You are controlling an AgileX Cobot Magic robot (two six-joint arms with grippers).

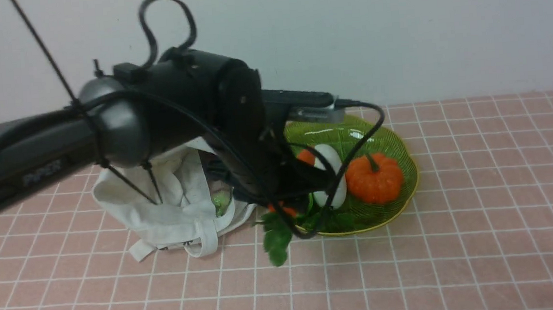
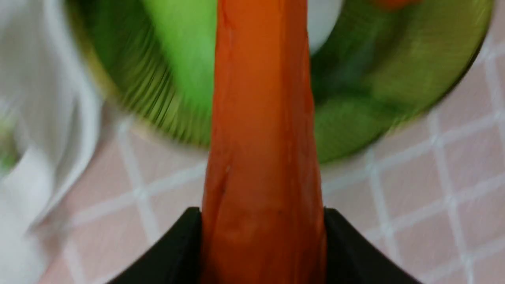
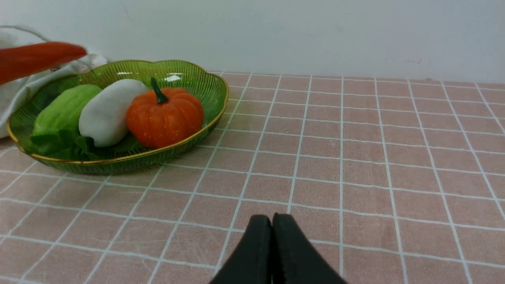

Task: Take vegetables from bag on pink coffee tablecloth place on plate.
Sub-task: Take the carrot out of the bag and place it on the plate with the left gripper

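My left gripper is shut on the orange carrot and holds it in the air over the near-left rim of the green plate. In the front view the carrot's dark leaves hang below my left wrist, in front of the plate. The carrot's tip shows in the right wrist view. A white vegetable and a light green one lie in the plate. The off-white bag lies slumped left of the plate. My right gripper is shut and empty, low over the pink tablecloth.
An orange toy pumpkin sits in the plate's right half, seen too in the right wrist view. My left arm hides much of the bag and the plate's left part. A pale wall runs along the table's back edge.
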